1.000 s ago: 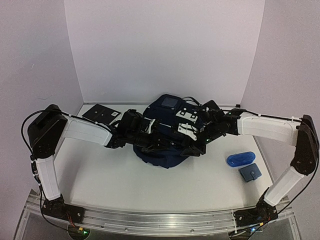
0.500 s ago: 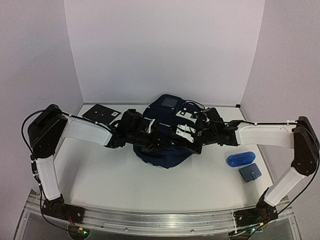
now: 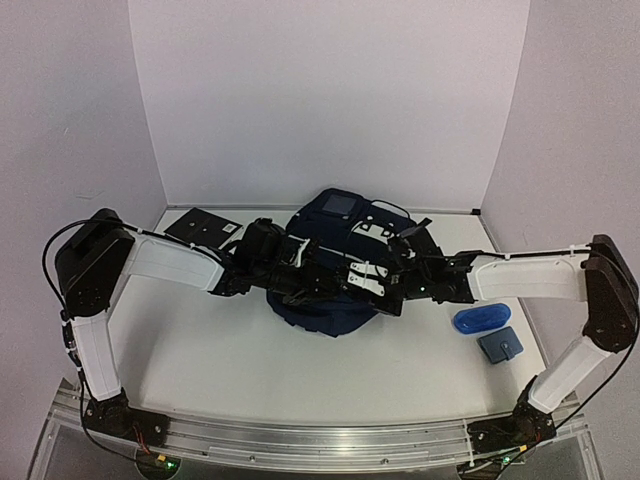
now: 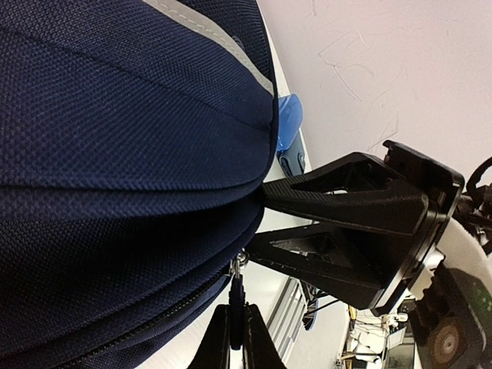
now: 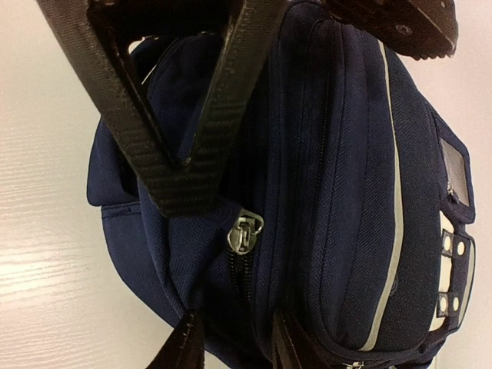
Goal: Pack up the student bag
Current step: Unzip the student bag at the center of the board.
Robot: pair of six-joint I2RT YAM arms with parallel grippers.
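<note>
The student bag [image 3: 335, 215], navy with white stripes, lies at the middle back of the table with both arms over it. My left gripper [image 4: 237, 319] is shut on the dark zipper pull [image 4: 237, 296] hanging off the bag's [image 4: 115, 138] edge. My right gripper [image 5: 236, 346] comes in from the right, its jaws apart on either side of a fold of the bag [image 5: 346, 192] just below the silver zipper slider [image 5: 244, 229]. From above, the left gripper [image 3: 322, 280] and right gripper [image 3: 362, 285] almost meet at the bag's near side.
A glossy blue pouch [image 3: 480, 318] and a small blue-grey square case [image 3: 500, 346] lie on the table to the right. A flat black item with a white label [image 3: 205, 228] lies at the back left. Walls close the table's back and sides.
The right gripper has slid left along the bag toward the left gripper and its jaws have narrowed. The left arm has stayed put, still pinching the zipper pull.
</note>
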